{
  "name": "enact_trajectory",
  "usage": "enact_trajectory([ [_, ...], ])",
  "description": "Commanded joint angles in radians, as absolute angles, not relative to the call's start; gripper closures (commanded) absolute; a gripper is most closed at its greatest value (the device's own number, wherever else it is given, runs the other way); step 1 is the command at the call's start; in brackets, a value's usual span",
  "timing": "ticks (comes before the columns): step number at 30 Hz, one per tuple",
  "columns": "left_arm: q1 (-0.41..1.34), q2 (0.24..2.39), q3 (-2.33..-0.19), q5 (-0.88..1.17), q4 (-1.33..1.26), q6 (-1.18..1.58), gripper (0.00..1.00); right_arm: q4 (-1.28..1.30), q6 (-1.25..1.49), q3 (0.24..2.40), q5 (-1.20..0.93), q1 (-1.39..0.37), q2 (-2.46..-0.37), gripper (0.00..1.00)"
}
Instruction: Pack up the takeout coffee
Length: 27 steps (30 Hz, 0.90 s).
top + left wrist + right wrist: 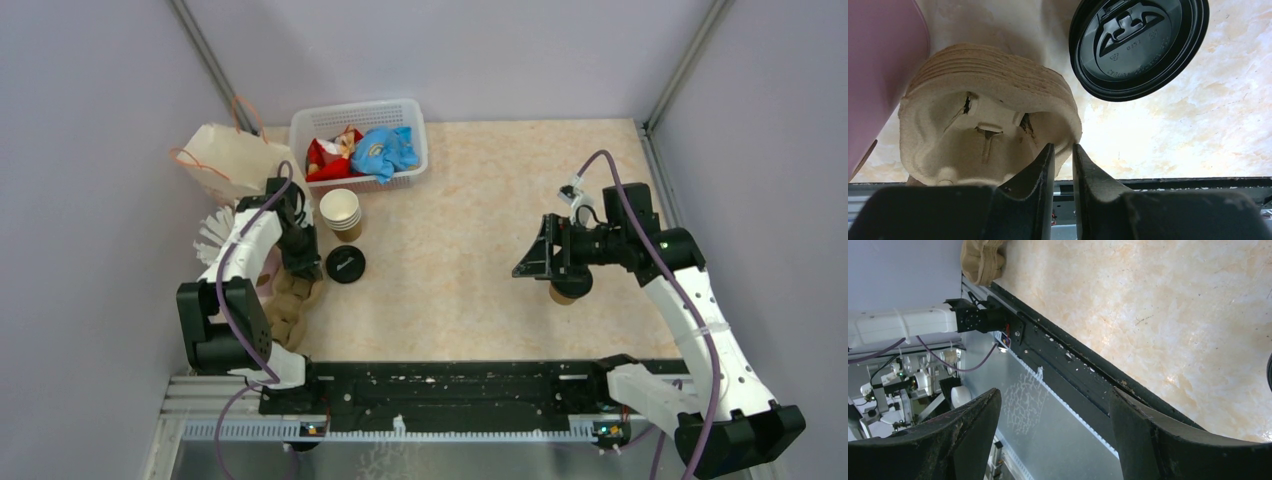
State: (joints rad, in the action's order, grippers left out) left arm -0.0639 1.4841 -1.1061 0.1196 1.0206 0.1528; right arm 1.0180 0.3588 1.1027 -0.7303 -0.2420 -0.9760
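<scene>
The right arm [690,290] holds the right jaws spread wide, just left of the takeout coffee [563,293], which stands on the surface [470,200] outside them, under the wrist. Well left of the coffee, the left jaws nearly meet at the rim of the pulp cup-carrier stack [973,100]; whether they pinch it cannot be told.

Overhead top view, close low wrist views, table [470,200] shared by all
</scene>
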Motion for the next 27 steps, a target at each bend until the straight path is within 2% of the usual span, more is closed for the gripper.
enact_trajectory([
  [1, -0.043, 1.474, -1.142, 0.131, 1.015, 0.14, 0.77, 1.011, 0.337, 1.157, -0.728, -0.258, -0.959, 0.22],
  [5, -0.022, 1.474, -1.157, 0.114, 1.021, 0.145, 0.8, 1.011, 0.336, 1.158, -0.727, -0.262, -0.96, 0.22],
  [7, -0.019, 1.475, -1.174, 0.104, 1.026, 0.16, 0.78, 1.012, 0.335, 1.162, -0.724, -0.265, -0.962, 0.22],
  [13, -0.02, 1.469, -1.219, 0.009, 1.004, 0.376, 0.5, 1.011, 0.334, 1.164, -0.721, -0.271, -0.965, 0.22],
  [16, -0.019, 1.453, -1.201, -0.052, 0.961, 0.481, 0.51, 1.012, 0.33, 1.168, -0.717, -0.275, -0.967, 0.22],
  [23, -0.017, 1.423, -1.124, -0.166, 0.899, 0.662, 0.58, 1.015, 0.327, 1.173, -0.709, -0.28, -0.97, 0.22],
  [27, -0.014, 1.413, -1.101, -0.207, 0.859, 0.714, 0.57, 1.014, 0.326, 1.169, -0.71, -0.281, -0.97, 0.22],
])
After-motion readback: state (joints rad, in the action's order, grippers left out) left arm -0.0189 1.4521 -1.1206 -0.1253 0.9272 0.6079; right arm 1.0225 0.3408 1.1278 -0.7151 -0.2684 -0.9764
